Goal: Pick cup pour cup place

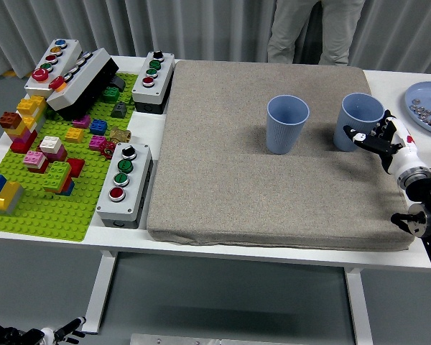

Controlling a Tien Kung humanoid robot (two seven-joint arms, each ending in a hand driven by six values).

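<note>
Right hand: your black and white five-fingered right hand (383,138) is reaching in from the right of the frame; its fingers are spreading wide and holding nothing, with the tips just beside the cup.
Right cup: the light blue plastic cup (358,121) is standing upright at the upper right of the grey fabric mat (223,172).
Second cup: the matching blue cup (286,123) is standing upright near the frame's centre.
Person: someone in light trousers (302,29) is standing at the top.
</note>
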